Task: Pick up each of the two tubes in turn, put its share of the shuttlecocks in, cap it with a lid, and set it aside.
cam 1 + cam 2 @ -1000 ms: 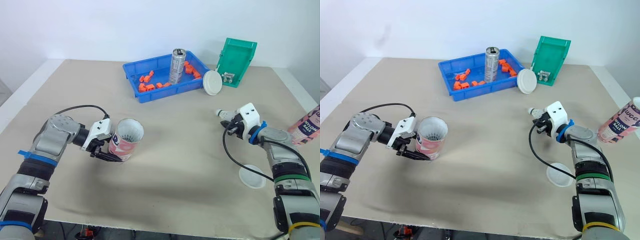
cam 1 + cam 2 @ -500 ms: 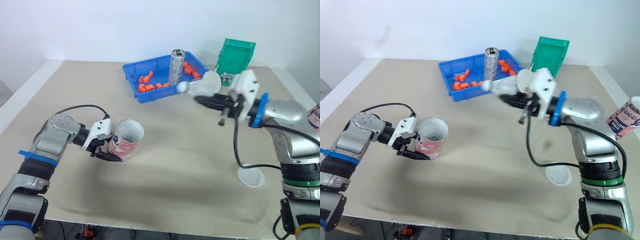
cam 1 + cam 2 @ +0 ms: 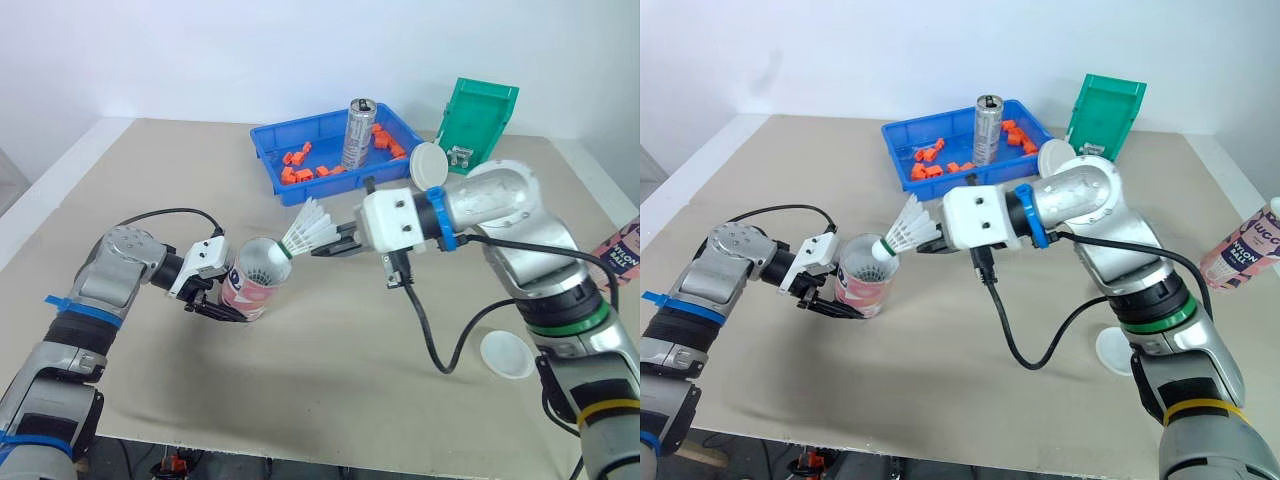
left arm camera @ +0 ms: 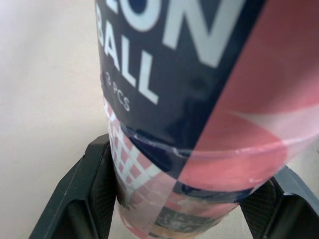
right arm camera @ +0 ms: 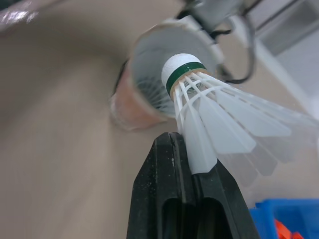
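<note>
Over the near left of the counter [image 3: 330, 345], our left fingers [image 4: 92, 194] clamp the tube [image 3: 248, 296] low down from both sides, tilted so its open mouth faces right. Our right fingers [image 5: 169, 199] pinch the shuttlecock [image 3: 305, 232] by its feathers, cork first, just at that mouth.

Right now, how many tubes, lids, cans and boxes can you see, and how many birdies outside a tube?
Tubes: 2 (held tube in left gripper, far tube)
Lids: 2 (leaning lid, flat lid)
Birdies outside a tube: 1 (shuttlecock in right gripper)
Cans: 1 (can)
Boxes: 2 (blue tray, green bin)
Total: 8
</note>
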